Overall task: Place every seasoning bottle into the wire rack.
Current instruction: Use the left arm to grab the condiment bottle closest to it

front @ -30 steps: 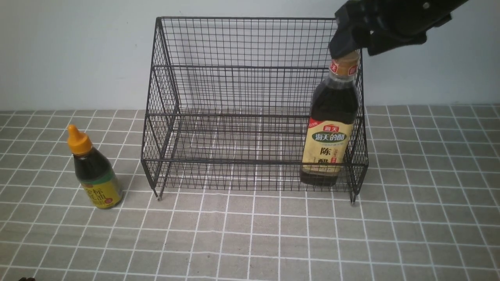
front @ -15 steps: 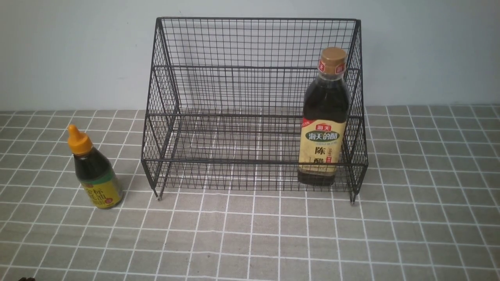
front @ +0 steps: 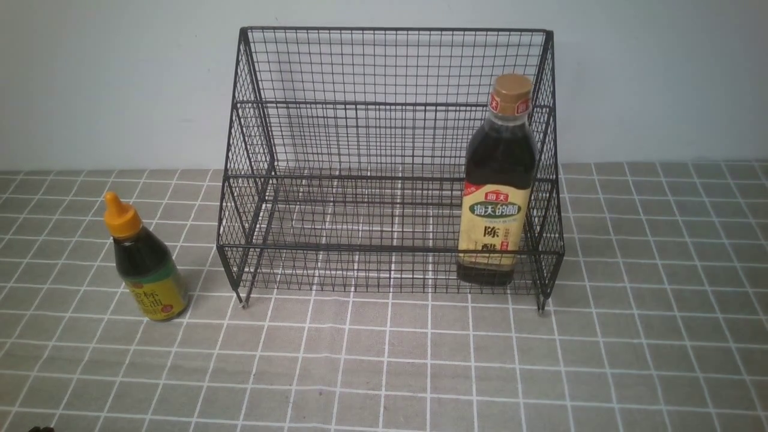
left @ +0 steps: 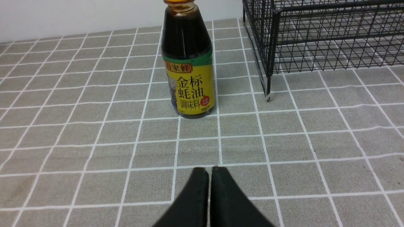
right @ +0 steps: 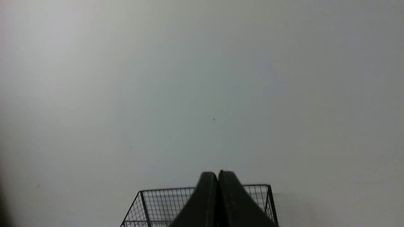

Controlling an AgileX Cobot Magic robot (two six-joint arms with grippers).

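The wire rack is a black cage of thin metal mesh with stepped tiers, sloped sides and short legs. It stands at the back of the table, whose covering is grey and grainy, ruled into squares by thin white lines. Behind it rises a plain pale wall.

The tall bottle stands upright in the rack's lowest front tier, at its right end, just beside the sloped side mesh. Its clear body is full of dark liquid. It has rounded shoulders, a narrow neck, a ribbed tan cap and a beige label with Chinese characters.

The short bottle stands on the table outside the rack, to its left and apart from it. It is squat and bell-shaped, with dark contents, a pointed orange cap and a glossy yellow-green label.

The left claw sits low over the table with its smooth black tapered fingers pressed together, gripping nothing; the short bottle is ahead of it. The right claw is likewise pinched closed and empty, up above the rack's top edge and facing the wall.
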